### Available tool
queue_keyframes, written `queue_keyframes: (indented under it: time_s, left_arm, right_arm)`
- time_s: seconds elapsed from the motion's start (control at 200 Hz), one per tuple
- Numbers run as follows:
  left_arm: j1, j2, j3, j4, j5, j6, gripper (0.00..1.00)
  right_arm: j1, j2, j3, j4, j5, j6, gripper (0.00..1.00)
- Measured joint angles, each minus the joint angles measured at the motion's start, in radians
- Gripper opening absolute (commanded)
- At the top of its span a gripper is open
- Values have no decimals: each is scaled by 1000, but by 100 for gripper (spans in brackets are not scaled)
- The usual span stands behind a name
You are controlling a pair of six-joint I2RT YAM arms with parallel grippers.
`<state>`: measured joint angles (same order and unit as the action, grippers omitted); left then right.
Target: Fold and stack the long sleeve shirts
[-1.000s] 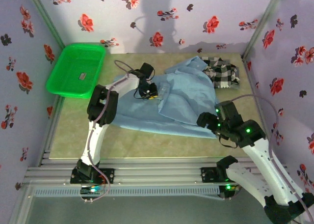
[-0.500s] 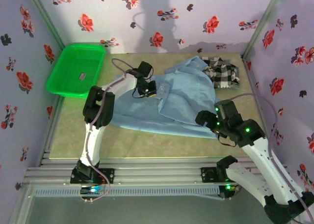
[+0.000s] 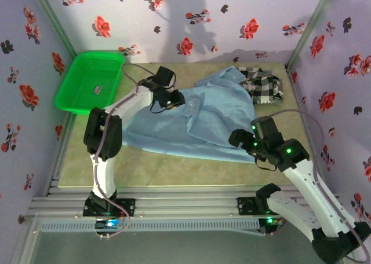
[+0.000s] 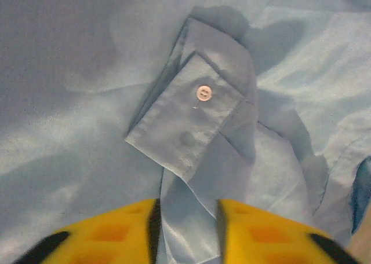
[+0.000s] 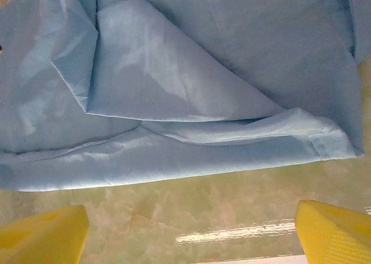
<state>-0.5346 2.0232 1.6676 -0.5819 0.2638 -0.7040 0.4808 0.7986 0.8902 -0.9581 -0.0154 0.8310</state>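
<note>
Found the table [image 3: 75, 160] covered at centre by the blue shirt [image 3: 203, 122], rumpled, with a flap folded over. Spotted the basket [image 3: 65, 84] at 10 o'clock, apart from the cloth. Noted the checked shirt [image 3: 264, 84] bunched at 1 o'clock, touching the blue one's far edge. Caught the right gripper [image 5: 191, 223] at the blue shirt's 5 o'clock hem, gaping wide over bare tabletop, holding nothing. Caught the left gripper [image 4: 186, 209] at its 11 o'clock, jaws parted a little well above a strip of sleeve, not clenched. Saw the cuff [image 4: 185, 125] just past the fingers [image 4: 116, 229], button [image 4: 203, 92] facing up.
</note>
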Motion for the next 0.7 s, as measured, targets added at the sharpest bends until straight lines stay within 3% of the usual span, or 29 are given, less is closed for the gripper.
queue_keyframes:
  time_s: [0.325,0.7]
  left_arm:
    - [-40,229,192,-110,-121,65,48]
    - [-61,301,226,-89,-134,79,50]
  right_arm:
    - [5,40,27,-11,-19,-2,95]
    - [6,17,39,-64,-24,-5,96]
